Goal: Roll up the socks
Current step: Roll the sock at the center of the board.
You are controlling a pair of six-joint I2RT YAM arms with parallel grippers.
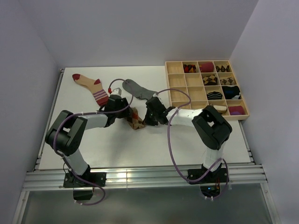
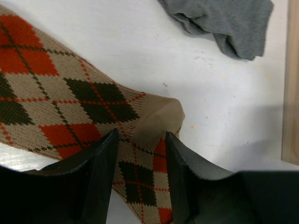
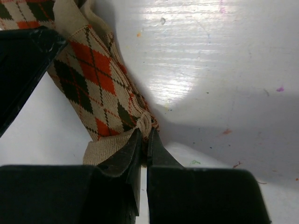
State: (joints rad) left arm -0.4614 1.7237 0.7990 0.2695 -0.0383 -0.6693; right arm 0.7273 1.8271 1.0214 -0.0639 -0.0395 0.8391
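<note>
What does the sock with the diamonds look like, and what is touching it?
The brown argyle fabric sock with red and dark diamonds is soft knit with plain tan ends. It lies folded and rumpled on the white table between the two arms. The right gripper has its jaws shut on a pinch of it. The left gripper has its jaws open astride a fold by a tan patch.
</note>
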